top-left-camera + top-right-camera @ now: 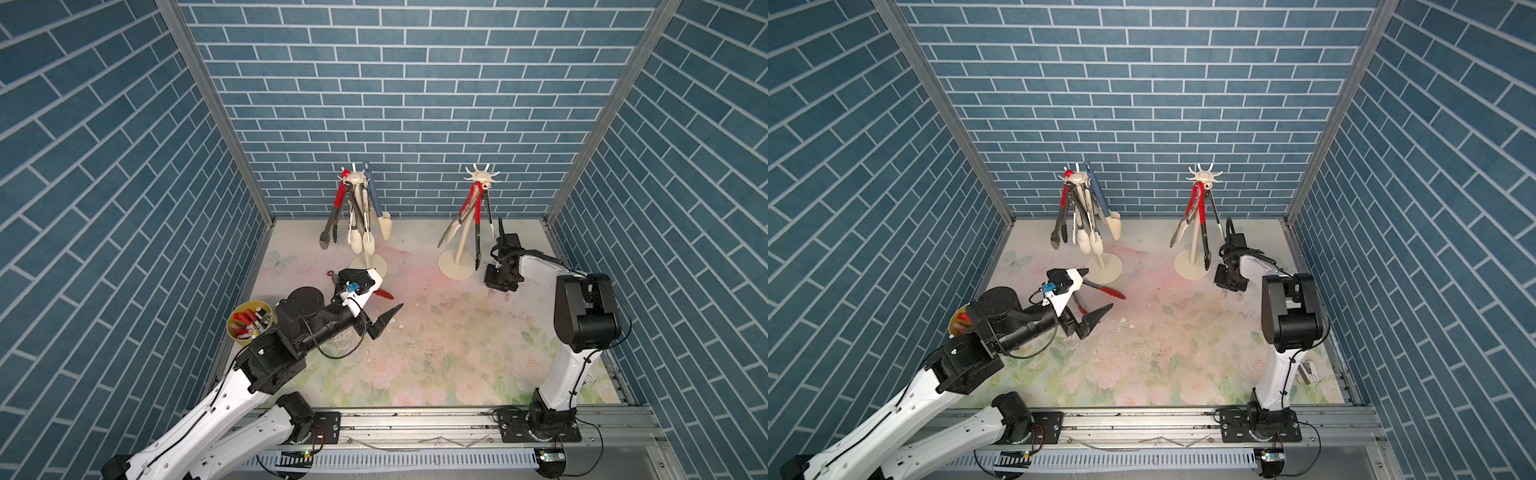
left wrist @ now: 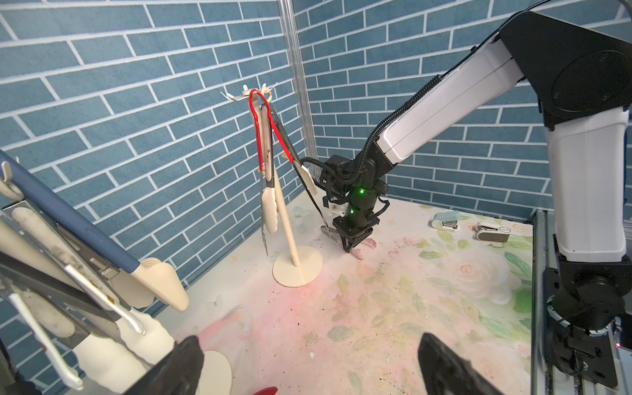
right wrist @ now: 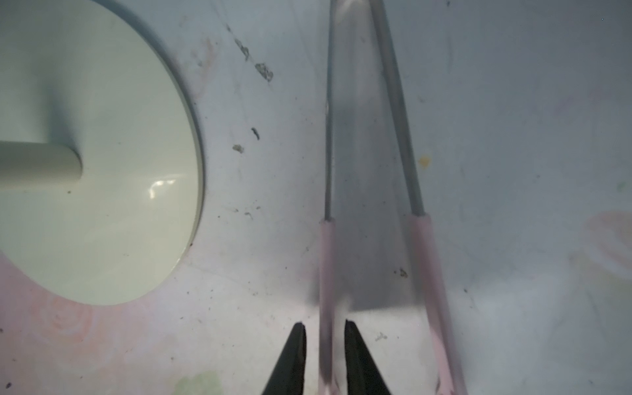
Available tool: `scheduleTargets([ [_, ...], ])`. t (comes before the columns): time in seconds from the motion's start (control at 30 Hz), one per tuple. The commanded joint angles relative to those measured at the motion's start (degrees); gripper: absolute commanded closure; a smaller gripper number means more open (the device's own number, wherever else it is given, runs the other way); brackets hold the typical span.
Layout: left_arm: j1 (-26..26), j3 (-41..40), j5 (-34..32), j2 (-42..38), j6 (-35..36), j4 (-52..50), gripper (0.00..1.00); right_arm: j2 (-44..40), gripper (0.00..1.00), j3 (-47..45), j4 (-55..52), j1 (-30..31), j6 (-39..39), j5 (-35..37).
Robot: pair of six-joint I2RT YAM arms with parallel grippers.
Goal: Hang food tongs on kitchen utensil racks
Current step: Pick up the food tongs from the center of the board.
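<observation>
Holds left gripper [image 2: 307,359] spread wide, empty, high over red-tipped tongs [image 1: 1111,292] lying near left rack [image 1: 355,178]. Points right gripper [image 3: 325,330] straight down beside base of right rack [image 3: 119,102], fingers straddling one arm of pink tongs [image 3: 422,260] flat on mat [image 1: 457,353]; grasp unclear.

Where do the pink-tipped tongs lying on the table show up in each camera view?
In a top view: the pink-tipped tongs show only their tips, to the right of the rack base.
In a top view: the same spot, right of the base.
Left wrist view: the tips lie on the mat right of the base.
Right wrist view: both arms fill the centre, with the right gripper astride one.
Shared landmark: the round rack base.
</observation>
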Motion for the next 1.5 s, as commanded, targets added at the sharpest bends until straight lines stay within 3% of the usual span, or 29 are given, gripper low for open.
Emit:
scheduleTargets([
  [0.0,0.44,-1.38,-1.28,-0.29,0.35,1.17,0.01,1.54,0.81,1.58,-2.0,-0.31,-1.12,1.51],
  [0.2,1.31,-2.28,-2.23,-0.29,-0.15,1.27,0.01,0.92,0.97,1.08,-2.42,-0.92,-2.62,1.74],
  [0.3,1.88,-2.79,-2.42,-0.36,-0.43,1.53,0.01,-1.31,1.0,0.11,-2.25,-1.6,-3.08,1.97],
  [0.83,2.37,-3.11,-0.28,1.23,-1.95,1.78,0.01,-15.97,1.0,-0.76,-2.35,-5.65,-5.85,-0.5],
  [1.47,2.37,-3.27,-0.06,1.97,-2.34,1.54,0.01,-35.53,1.0,-6.2,11.71,-5.76,-12.68,-9.94],
])
